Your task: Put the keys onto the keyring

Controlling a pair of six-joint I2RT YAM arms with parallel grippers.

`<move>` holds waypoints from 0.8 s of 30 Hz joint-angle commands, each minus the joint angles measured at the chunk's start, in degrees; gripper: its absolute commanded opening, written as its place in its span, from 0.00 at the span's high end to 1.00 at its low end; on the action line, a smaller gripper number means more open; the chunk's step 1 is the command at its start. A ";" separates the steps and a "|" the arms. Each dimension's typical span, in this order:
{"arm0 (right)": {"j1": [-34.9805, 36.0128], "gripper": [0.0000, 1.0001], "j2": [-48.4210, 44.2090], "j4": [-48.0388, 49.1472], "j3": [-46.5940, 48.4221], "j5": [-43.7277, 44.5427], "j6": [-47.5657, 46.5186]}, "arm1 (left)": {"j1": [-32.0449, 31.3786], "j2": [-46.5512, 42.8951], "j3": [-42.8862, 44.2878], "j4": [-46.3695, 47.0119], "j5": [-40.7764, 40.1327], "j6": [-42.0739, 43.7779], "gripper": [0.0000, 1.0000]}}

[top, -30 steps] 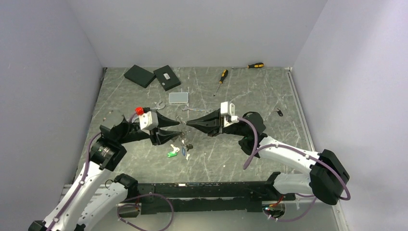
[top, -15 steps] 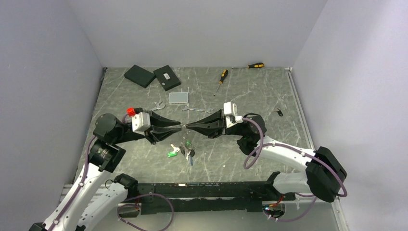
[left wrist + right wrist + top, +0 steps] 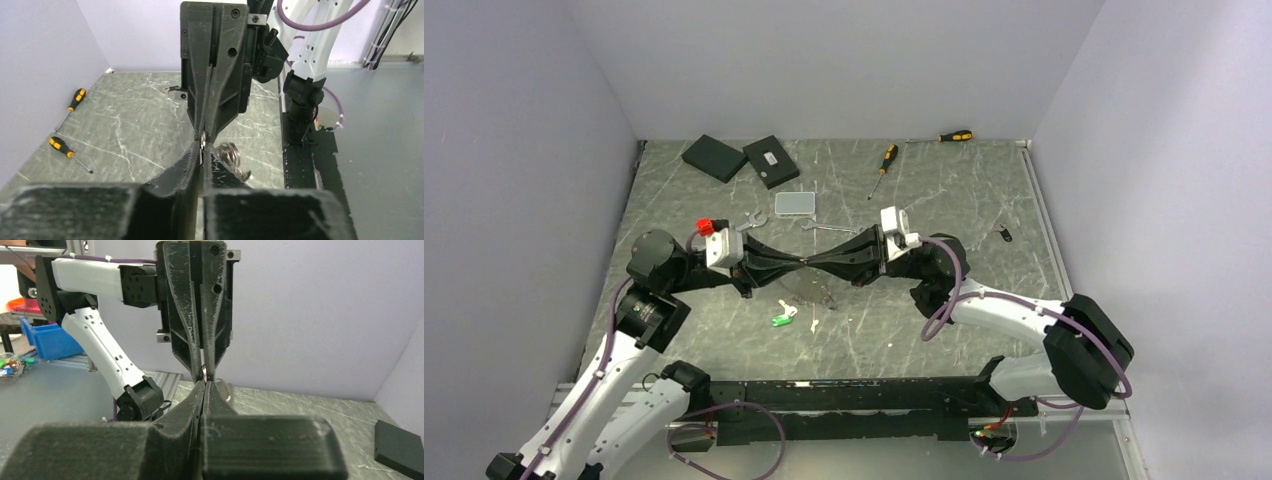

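Note:
My two grippers meet tip to tip above the middle of the table, the left gripper [image 3: 801, 264] coming from the left and the right gripper [image 3: 813, 264] from the right. Both pinch the same thin silvery wire of the keyring [image 3: 229, 154], which hangs in loops just under the tips. A dark key [image 3: 243, 174] dangles from it. In the left wrist view my left gripper [image 3: 202, 145] closes on a sliver of metal, with the right fingers [image 3: 220, 100] right opposite. A green-headed key [image 3: 782, 319] lies on the table below, apart from the ring.
Two black boxes [image 3: 714, 157] [image 3: 771, 160] and a clear plastic box [image 3: 795, 204] lie at the back left. Two yellow-and-black screwdrivers [image 3: 883, 158] [image 3: 954, 136] lie at the back. Spanners [image 3: 749, 221] [image 3: 829, 229] rest behind the grippers. A small dark object [image 3: 1003, 236] sits at the right.
The left gripper has risen to the right gripper's tips and narrowed onto the ring. The ring and its hanging keys were already off the table; the green key stayed on it.

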 commanded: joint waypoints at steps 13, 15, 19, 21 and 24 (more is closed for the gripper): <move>0.51 0.76 -5.29 -31.53 10.44 -3.58 -16.29 | 0.18 6.25 11.08 -26.00 -2.81 16.52 1.00; 1.15 0.74 -5.84 -37.91 11.46 -2.38 -21.00 | 0.18 7.82 12.62 -28.51 -3.45 17.72 1.00; 3.11 0.73 -5.69 -51.54 14.78 1.75 -30.55 | -0.05 10.33 14.84 -31.42 -4.07 19.02 1.00; 3.97 0.74 -5.02 -57.55 16.49 4.25 -34.07 | -0.23 11.35 15.77 -32.55 -4.35 19.53 1.00; 4.49 0.73 -4.18 -62.69 18.76 6.28 -36.75 | -0.55 12.23 16.60 -33.61 -4.81 20.20 1.00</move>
